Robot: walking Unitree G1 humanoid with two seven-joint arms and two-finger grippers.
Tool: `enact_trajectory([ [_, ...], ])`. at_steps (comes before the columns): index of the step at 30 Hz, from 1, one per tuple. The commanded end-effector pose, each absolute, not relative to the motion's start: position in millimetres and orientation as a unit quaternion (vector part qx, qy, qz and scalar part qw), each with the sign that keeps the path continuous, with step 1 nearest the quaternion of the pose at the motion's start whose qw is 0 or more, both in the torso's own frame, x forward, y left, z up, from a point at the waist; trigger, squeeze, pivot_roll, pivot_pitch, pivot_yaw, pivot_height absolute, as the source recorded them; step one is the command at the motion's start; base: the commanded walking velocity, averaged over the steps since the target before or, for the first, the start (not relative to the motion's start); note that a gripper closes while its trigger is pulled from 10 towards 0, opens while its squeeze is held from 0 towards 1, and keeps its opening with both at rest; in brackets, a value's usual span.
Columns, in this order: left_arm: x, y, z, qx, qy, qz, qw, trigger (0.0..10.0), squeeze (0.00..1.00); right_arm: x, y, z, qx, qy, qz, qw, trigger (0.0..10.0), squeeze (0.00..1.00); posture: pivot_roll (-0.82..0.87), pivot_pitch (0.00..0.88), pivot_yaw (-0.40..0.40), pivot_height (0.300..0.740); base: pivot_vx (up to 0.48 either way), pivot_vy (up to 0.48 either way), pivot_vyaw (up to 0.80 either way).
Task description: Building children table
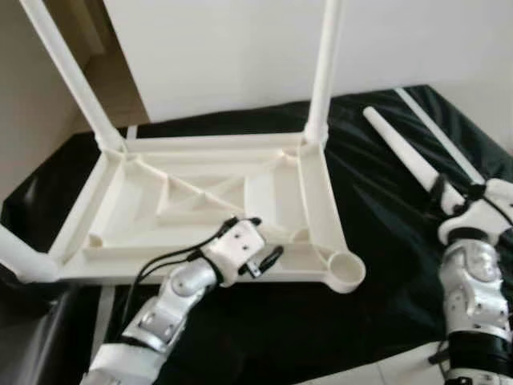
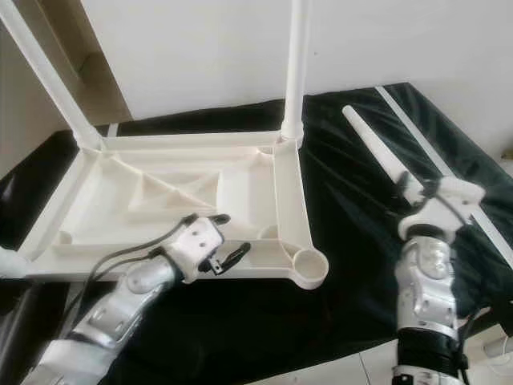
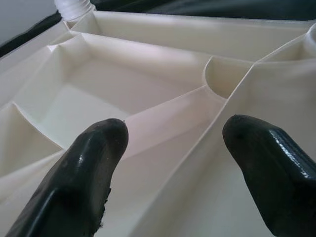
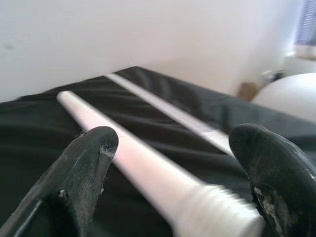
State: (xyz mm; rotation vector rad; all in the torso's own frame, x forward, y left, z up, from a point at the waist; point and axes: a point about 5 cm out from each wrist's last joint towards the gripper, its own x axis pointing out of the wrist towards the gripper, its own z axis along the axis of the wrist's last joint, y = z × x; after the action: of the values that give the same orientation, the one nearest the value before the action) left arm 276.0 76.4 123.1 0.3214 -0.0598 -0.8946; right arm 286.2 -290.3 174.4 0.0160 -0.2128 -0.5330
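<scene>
The white plastic table top [image 1: 313, 192] lies upside down on a black cloth. Upright legs stand in its far-left corner [image 1: 68, 72] and far-right corner [image 1: 325, 64], and a third leg [image 1: 20, 257] sticks out at the near left. The near-right socket [image 1: 346, 269] has no leg in it. My left gripper [image 1: 264, 239] hovers open over the top's near rim and its inner ribs [image 3: 197, 98]. A loose white leg [image 1: 401, 148] lies on the cloth to the right. Its threaded end [image 4: 217, 207] lies below the fingers of my open right gripper [image 2: 417, 192].
A thin white strip [image 1: 441, 132] runs along the black cloth [image 1: 377, 313] just beyond the loose leg. White walls stand close behind the table top. Pale floor [image 1: 377, 377] shows at the cloth's near edge.
</scene>
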Motion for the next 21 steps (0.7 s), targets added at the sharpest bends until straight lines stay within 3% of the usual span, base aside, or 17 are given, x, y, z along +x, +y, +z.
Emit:
enact_trajectory([
  [1, 250, 56, 131, 0.111, -0.033, -0.636, 0.763, 10.0, 0.0, 286, -303, 175, -0.007, -0.084, -0.294, 0.952, 10.0, 0.0, -0.13, 0.019, -0.006, 0.74, 0.0, 0.0, 0.0],
  [9, 252, 33, 161, 0.039, -0.101, -0.592, 0.798, 10.0, 0.0, 283, -323, 181, -0.037, -0.069, -0.325, 0.942, 10.0, 0.0, -0.14, 0.0, -0.02, 0.74, 0.0, 0.0, 0.0],
  [13, 256, 21, 176, 0.02, -0.128, -0.572, 0.81, 10.0, 0.0, 283, -328, 178, -0.048, -0.046, -0.3, 0.952, 10.0, 0.0, -0.14, 0.0, -0.019, 0.74, 0.0, 0.0, 0.0],
  [21, 262, 20, 190, 0.004, -0.132, -0.556, 0.821, 10.0, 0.0, 281, -335, 169, -0.058, 0.0, -0.282, 0.958, 10.0, 0.0, -0.13, 0.0, -0.012, 0.74, 0.0, 0.0, 0.0],
])
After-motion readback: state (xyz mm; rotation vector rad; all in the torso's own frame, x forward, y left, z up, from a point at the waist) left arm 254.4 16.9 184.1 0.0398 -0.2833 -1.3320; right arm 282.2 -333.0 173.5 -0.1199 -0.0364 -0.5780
